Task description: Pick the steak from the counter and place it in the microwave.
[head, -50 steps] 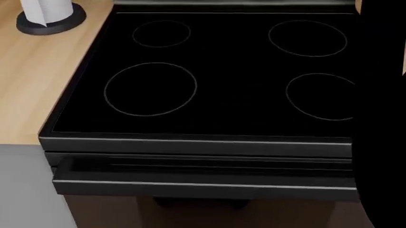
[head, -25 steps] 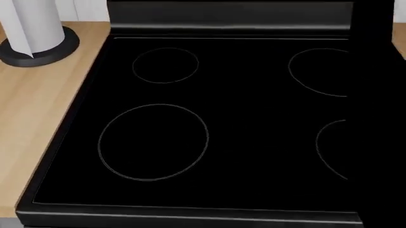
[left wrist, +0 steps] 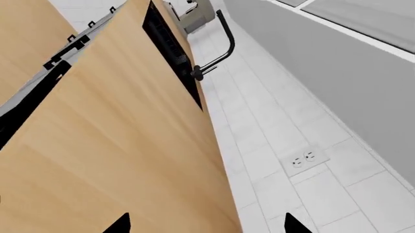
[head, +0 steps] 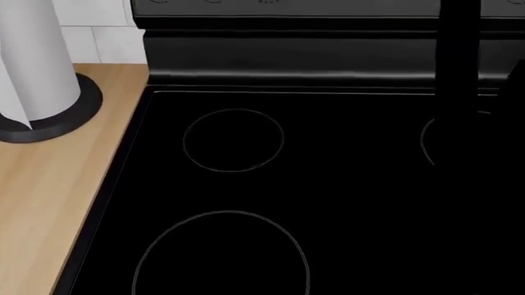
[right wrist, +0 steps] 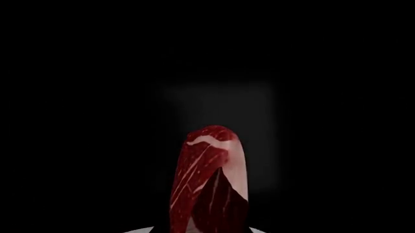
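Right wrist view: the steak (right wrist: 209, 182) is seen edge-on against darkness, its long axis pointing away from the camera, apparently pinched by the right fingers, which are cut off. Left fingers (left wrist: 295, 224) are spread beside the table (left wrist: 116, 145). Surroundings around the steak are indistinct.

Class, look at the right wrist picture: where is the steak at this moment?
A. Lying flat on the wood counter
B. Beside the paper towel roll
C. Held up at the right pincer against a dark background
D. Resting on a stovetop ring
C: the right wrist view shows the steak standing on end close to the camera, rising from the right pincer against blackness.
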{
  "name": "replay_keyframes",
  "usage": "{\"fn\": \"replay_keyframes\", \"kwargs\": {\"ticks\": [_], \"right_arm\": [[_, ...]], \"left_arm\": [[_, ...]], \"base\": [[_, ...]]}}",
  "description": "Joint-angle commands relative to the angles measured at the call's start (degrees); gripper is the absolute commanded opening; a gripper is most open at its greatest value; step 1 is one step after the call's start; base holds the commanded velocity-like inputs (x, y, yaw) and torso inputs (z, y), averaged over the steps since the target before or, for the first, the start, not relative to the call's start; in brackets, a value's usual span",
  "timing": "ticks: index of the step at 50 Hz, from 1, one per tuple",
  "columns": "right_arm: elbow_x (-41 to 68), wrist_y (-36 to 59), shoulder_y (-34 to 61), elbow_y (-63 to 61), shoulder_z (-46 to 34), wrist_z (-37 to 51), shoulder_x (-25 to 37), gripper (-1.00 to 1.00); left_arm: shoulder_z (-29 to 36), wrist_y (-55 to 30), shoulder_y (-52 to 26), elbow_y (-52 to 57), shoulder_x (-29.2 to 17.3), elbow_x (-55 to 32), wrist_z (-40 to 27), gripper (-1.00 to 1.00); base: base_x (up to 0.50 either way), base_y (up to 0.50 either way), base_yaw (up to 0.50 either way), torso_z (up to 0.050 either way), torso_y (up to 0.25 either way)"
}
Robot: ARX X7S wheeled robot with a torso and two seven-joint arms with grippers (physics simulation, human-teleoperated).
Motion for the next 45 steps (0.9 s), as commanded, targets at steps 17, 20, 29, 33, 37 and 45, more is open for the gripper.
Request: {"fn": "replay_keyframes", "kwargs": {"ticks": [17, 20, 29, 33, 37, 45], "right_arm": [[-0.7, 4.3, -2.5, 0.0, -1.9, -3.7, -1.2, -1.00], [-0.1, 4.5, -2.7, 0.0, -3.9, -3.8, -1.3, -1.00], [6.1, 4.6, -1.6, 0.0, -11.1, -3.5, -1.3, -1.00], [6.2, 4.4, -1.7, 0.0, -11.8, -3.4, -1.3, -1.00], [5.5, 4.6, -1.6, 0.0, -11.3, -3.6, -1.3, -1.00], [5.5, 6.0, -1.3, 0.0, -11.3, -4.3, -1.3, 1.00]], "left_arm": [[1.7, -1.3, 0.9, 0.7, -1.3, -1.6, 2.5, 1.00], [2.0, -0.6, 0.7, 0.3, -1.2, -0.7, 2.5, 1.00], [2.9, -0.4, 1.0, 0.9, -1.6, 1.0, 2.1, 1.00], [3.1, -0.5, 1.0, 1.1, -1.6, 0.9, 2.1, 1.00], [2.5, 0.3, 1.1, 1.0, -1.2, -0.6, 3.2, 1.00], [2.8, 0.1, 1.3, 1.5, -1.3, -0.5, 3.0, 1.00]], "base": [[0.00, 0.00, 0.00, 0.000, 0.001], [0.00, 0.00, 0.00, 0.000, 0.000], [0.00, 0.00, 0.00, 0.000, 0.000], [0.00, 0.00, 0.00, 0.003, -0.229], [0.00, 0.00, 0.00, 0.002, -0.134], [0.00, 0.00, 0.00, 0.000, 0.000]]}}
